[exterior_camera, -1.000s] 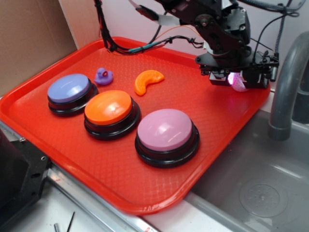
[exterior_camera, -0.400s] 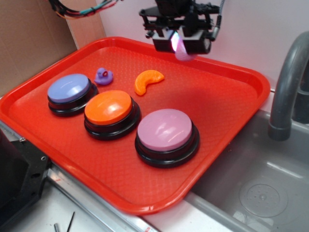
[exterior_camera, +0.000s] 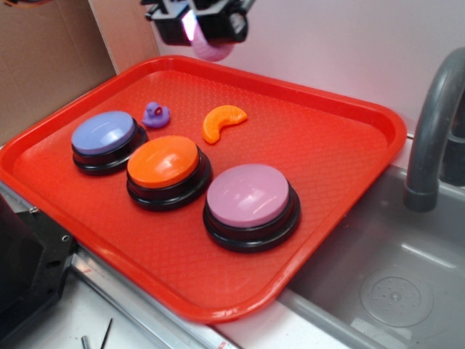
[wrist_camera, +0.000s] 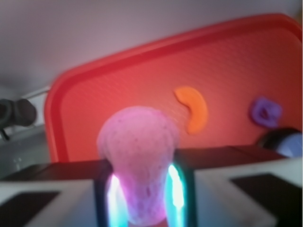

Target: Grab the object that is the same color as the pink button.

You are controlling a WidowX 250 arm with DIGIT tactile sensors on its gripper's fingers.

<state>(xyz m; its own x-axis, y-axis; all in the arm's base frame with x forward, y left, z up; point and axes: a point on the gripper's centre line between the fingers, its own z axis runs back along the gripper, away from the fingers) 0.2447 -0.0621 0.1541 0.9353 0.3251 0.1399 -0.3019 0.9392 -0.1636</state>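
The small pink ball (exterior_camera: 213, 50) hangs high above the tray's far left rim, squeezed between the fingers of my gripper (exterior_camera: 207, 33), which is shut on it. In the wrist view the bumpy pink ball (wrist_camera: 139, 156) bulges out above the lit pads (wrist_camera: 174, 187) that pinch its lower part. The pink button (exterior_camera: 249, 196), a pale mauve dome on a black base, stands on the red tray (exterior_camera: 341, 156) near its front edge, well away from the gripper.
An orange button (exterior_camera: 163, 161) and a blue-purple button (exterior_camera: 103, 133) stand left of the pink one. A purple toy duck (exterior_camera: 155, 113) and an orange crescent (exterior_camera: 222, 121) lie behind them. A grey faucet (exterior_camera: 432, 123) and a sink (exterior_camera: 392, 291) are at the right.
The gripper has risen from the tray's right rim and swung left across the back of the tray, carrying the pink ball with it.
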